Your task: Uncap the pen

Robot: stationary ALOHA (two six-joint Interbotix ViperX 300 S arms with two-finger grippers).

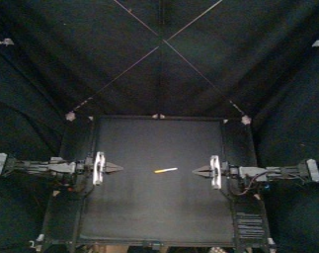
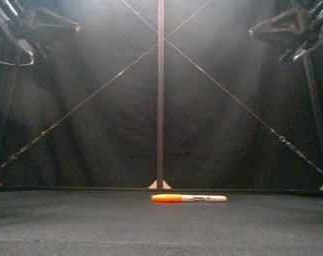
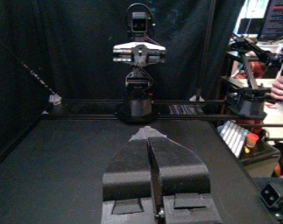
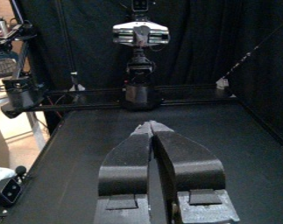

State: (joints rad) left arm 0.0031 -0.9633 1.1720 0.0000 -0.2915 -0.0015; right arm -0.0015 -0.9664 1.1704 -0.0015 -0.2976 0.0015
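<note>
An orange marker pen point(image 1: 165, 171) with an orange cap and a white barrel lies flat near the middle of the black table; the front view shows the pen point(image 2: 188, 198) on its side, orange end left and white end right. My left gripper point(image 1: 116, 170) hovers at the left side of the table, jaws shut with tips together point(image 3: 151, 133), holding nothing. My right gripper point(image 1: 201, 171) hovers at the right side, also shut point(image 4: 153, 129) and empty. Each stands a short way off from the pen, which neither wrist view shows.
The black table point(image 1: 162, 212) carries nothing but the pen. Each wrist view looks across the table at the opposite arm point(image 3: 137, 61) on its base.
</note>
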